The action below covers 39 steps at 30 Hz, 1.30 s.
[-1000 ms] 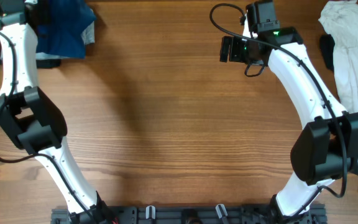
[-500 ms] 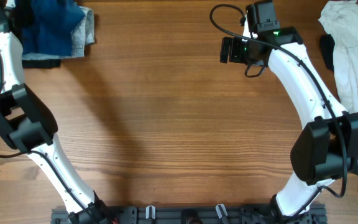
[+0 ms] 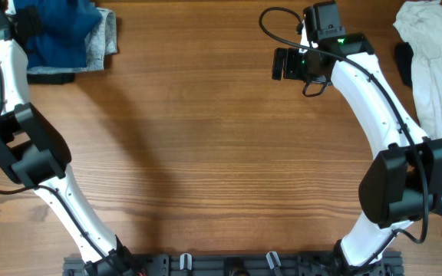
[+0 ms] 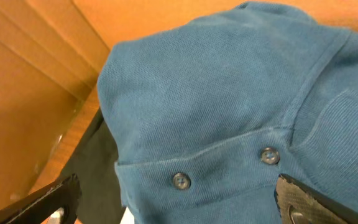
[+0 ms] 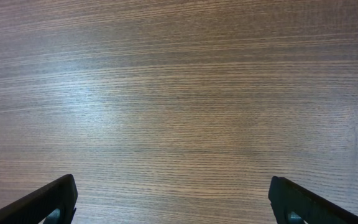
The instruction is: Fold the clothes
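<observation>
The clothes, a deep-blue top (image 3: pixel 61 37), lie bunched at the table's far left corner. Up close, the blue top (image 4: pixel 216 106) shows knit cloth with a placket and two buttons. My left gripper (image 4: pixel 179 211) hovers just over it, open, with one finger on each side of the placket and nothing pinched. My right gripper (image 3: pixel 281 62) hangs open over bare wood at the far middle right, well away from the top. The right wrist view shows the right gripper (image 5: pixel 178 202) with only table between its fingers.
A pale grey-blue piece (image 3: pixel 108 34) pokes out right of the blue top, and a dark cloth (image 4: pixel 92 168) lies under its left edge. A white garment (image 3: pixel 436 77) is heaped along the right edge. A brown cardboard wall (image 4: pixel 23 93) rises beside the pile.
My left gripper has opened and let go of the blue top, and the left arm has swung toward the far left corner. The right arm has not moved.
</observation>
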Available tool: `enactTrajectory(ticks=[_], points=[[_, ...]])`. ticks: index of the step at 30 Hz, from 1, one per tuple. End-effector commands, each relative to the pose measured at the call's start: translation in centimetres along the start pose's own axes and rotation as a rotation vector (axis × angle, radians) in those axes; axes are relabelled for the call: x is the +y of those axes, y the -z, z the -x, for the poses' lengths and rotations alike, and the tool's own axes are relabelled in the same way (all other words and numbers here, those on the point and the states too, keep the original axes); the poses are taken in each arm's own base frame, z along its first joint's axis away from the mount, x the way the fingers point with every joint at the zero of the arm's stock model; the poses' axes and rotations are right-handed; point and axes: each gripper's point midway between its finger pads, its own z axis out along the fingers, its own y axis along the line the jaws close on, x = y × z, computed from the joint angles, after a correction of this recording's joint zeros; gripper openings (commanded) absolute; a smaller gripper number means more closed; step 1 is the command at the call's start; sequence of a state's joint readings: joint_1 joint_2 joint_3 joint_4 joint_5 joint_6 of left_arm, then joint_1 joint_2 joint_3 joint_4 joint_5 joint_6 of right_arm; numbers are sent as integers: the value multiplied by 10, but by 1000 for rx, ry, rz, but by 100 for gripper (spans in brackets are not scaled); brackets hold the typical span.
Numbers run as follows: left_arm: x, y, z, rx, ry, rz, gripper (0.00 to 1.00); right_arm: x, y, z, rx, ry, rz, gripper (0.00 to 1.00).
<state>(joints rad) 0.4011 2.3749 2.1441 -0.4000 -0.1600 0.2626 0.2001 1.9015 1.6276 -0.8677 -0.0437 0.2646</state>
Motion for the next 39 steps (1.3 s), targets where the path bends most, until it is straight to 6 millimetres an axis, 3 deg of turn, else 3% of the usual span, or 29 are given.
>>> enactTrajectory(ticks=[1, 2, 6, 8, 10, 17, 23, 26, 29, 32, 34, 36, 37, 39], points=[[-4, 36, 44, -87, 61, 8, 84, -1, 15, 12, -51, -2, -5, 100], [-7, 36, 44, -85, 59, -2, 78, 0, 15, 12, -51, -1, -5, 100], [-19, 25, 27, -38, 73, -42, 27, 3, 15, 10, -41, 2, 15, 100], [-18, 17, 14, 0, 76, -42, 11, 3, 15, 11, -43, 1, 15, 100], [-16, 12, 5, 25, 76, -42, 4, 3, 15, 11, -42, 2, 15, 100], [-2, -17, -36, 114, 90, -26, 4, 3, 15, 11, -42, 2, 15, 100], [9, -49, -99, 252, 105, -28, 11, 3, 15, 11, -42, 2, 15, 100], [19, -58, -125, 311, 117, -19, 13, 3, 15, 11, -42, 2, 15, 99], [34, -59, -138, 346, 131, -2, 18, 3, 15, 10, -42, 2, 14, 100], [48, -50, -131, 340, 142, 18, 30, 3, 15, 10, -42, 3, 14, 100], [59, -39, -114, 311, 142, 54, 41, 3, 15, 11, -44, 3, 15, 100], [65, -24, -89, 261, 144, 67, 49, 3, 15, 12, -46, 3, 16, 100], [66, -16, -76, 234, 144, 69, 59, 3, 15, 12, -47, 3, 16, 100], [63, 5, -43, 164, 139, 65, 61, 3, 15, 12, -47, 3, 16, 100]])
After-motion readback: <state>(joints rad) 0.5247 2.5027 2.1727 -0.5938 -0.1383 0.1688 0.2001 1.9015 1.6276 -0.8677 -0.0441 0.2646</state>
